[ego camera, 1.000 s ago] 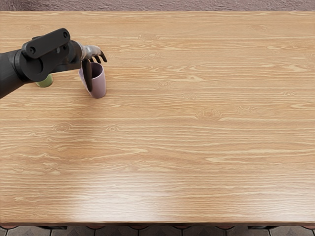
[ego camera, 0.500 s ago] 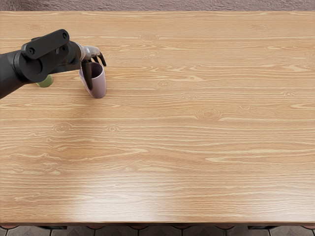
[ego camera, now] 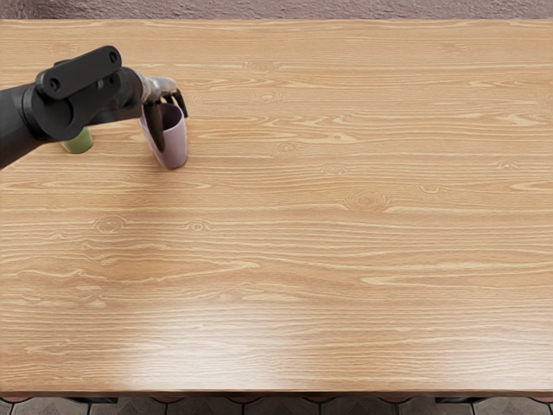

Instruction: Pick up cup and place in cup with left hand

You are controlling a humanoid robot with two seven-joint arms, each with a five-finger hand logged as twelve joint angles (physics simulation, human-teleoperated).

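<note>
The left hand (ego camera: 162, 89) grips the purple cup (ego camera: 176, 145), thumb (ego camera: 155, 130) at its near left side, other fingers (ego camera: 181, 103) bent over its far rim. Right of the green cup (ego camera: 79, 143), it points mouth up, long axis roughly upright. The left arm (ego camera: 65, 108) partly hides the green cup.

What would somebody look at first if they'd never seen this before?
First, the big black arm poking in from the left. Its robot hand grips the purple cup at the upper left. Then they'd spot the green cup, partly hidden under the arm.
</note>
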